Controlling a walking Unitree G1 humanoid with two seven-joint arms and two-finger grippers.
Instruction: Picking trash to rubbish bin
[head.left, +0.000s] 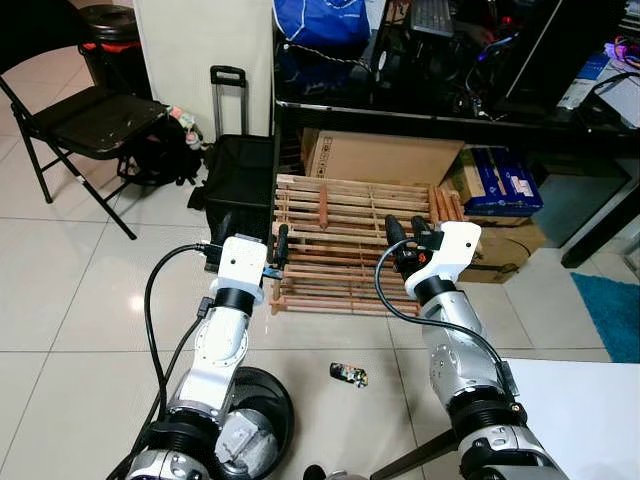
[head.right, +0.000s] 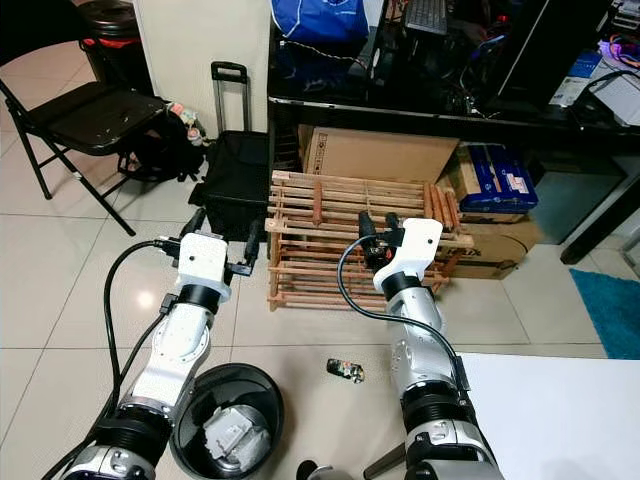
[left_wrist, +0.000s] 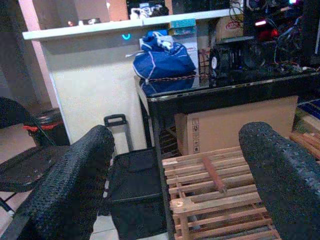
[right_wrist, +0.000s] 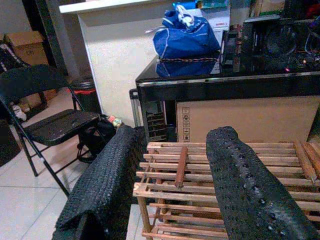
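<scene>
A small crumpled wrapper (head.left: 349, 374) lies on the tiled floor between my two arms. The round black rubbish bin (head.right: 195, 392) stands at the lower left under my left arm, with pale crumpled trash (head.right: 228, 432) inside it. Both arms are raised at chest height, well above the wrapper. My left gripper (head.left: 253, 235) is open and holds nothing; its fingers (left_wrist: 65, 190) stand wide apart in the left wrist view. My right gripper (head.left: 407, 232) is open and empty too, its fingers (right_wrist: 250, 185) spread and pointing at the wooden rack (right_wrist: 185, 195).
The wooden slatted rack (head.left: 350, 240) stands on the floor just ahead, with a cardboard box (head.left: 380, 155) and a black desk (head.left: 450, 115) behind it. A black trolley case (head.left: 240, 170) and a folding chair (head.left: 90, 120) are at the left. A white surface (head.left: 590, 420) lies at the lower right.
</scene>
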